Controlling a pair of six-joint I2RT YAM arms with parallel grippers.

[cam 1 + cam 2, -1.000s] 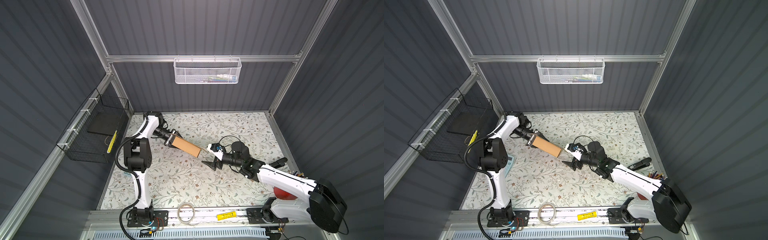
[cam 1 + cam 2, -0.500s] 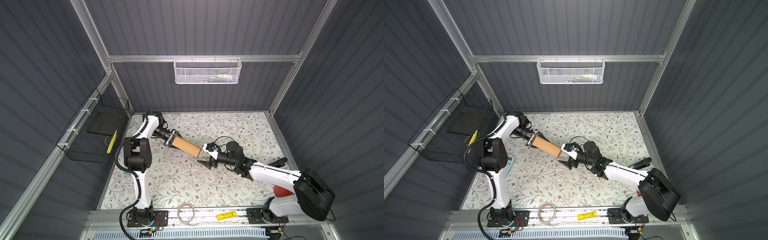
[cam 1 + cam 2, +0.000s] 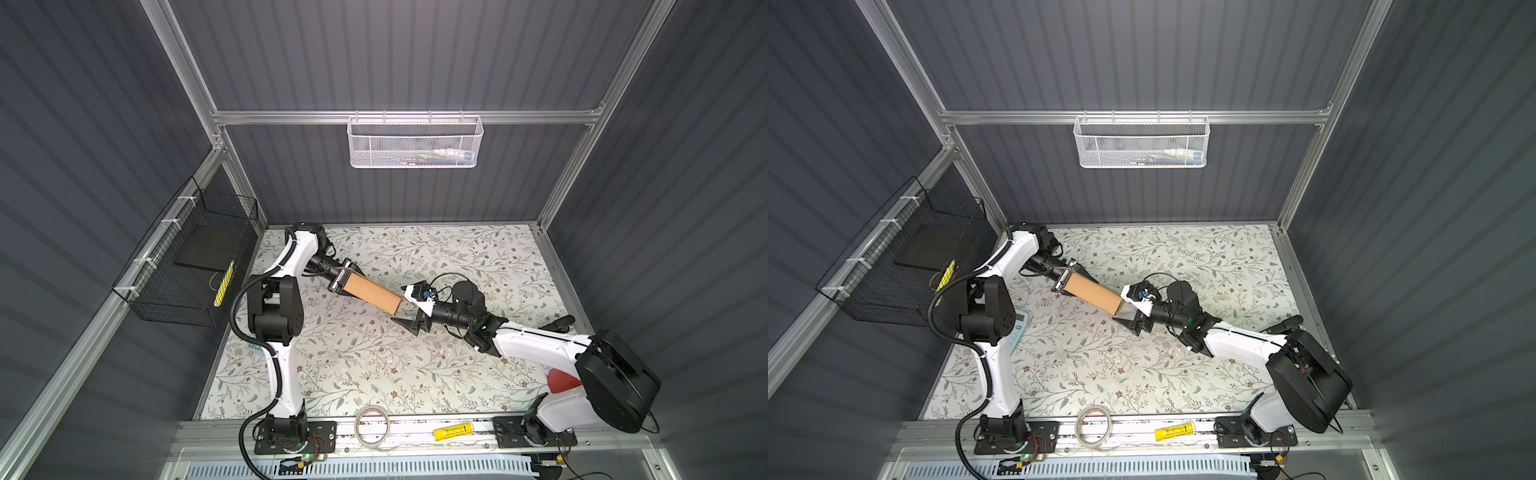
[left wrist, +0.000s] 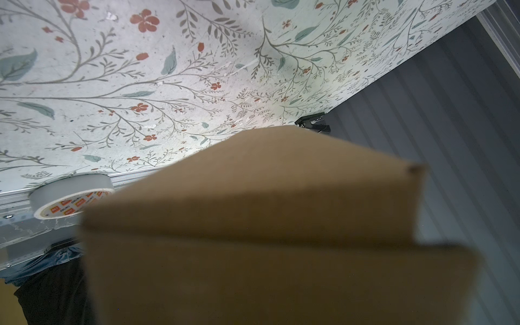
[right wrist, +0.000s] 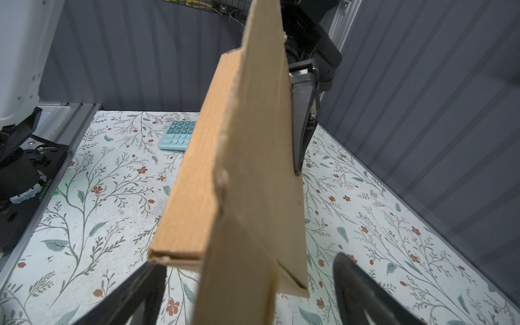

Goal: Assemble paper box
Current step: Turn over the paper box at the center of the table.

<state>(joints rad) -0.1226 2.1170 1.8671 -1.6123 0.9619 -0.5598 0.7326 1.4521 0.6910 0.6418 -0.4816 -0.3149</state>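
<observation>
**Right gripper moves in on the box**

The paper box is folded into a long, thick brown shape. It hangs tilted in the air over the table, well behind the tape roll. The left gripper is clamped on the box end that sits behind and to the left of the tape roll. It has not moved. The right gripper has just slid in to the box's other end, behind the tape roll and a little to its right. Its jaws are spread wide, one on each side of the box, and are not squeezing it. So the box now has a helper ready at its free end. I think a pinch there comes next, maybe to press a flap shut or to take the box over.
</observation>
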